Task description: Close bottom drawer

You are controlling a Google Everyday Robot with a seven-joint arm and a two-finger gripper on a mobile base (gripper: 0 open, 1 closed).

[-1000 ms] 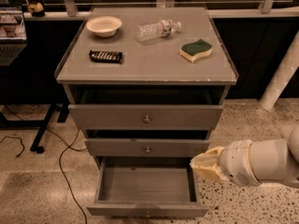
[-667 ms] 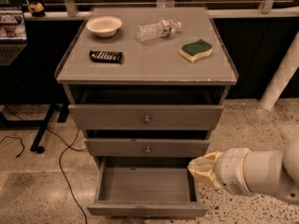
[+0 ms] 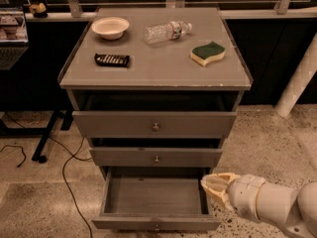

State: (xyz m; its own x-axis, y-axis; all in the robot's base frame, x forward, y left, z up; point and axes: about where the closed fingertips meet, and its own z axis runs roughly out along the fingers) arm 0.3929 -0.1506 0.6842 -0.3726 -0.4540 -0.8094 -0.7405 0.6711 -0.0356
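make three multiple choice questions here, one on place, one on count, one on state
1. Where is the gripper?
A) above the green sponge
B) low, at the right side of the bottom drawer
C) at the top drawer's knob

2. How many drawers does the cabinet have?
A) two
B) three
C) four

3. The bottom drawer is
A) pushed in flush
B) pulled out and full of bottles
C) pulled out, its inside bare

Answers: 1 B, it sits by that drawer's right wall; 2 B, three knobbed fronts are stacked; 3 C, its grey floor shows bare.
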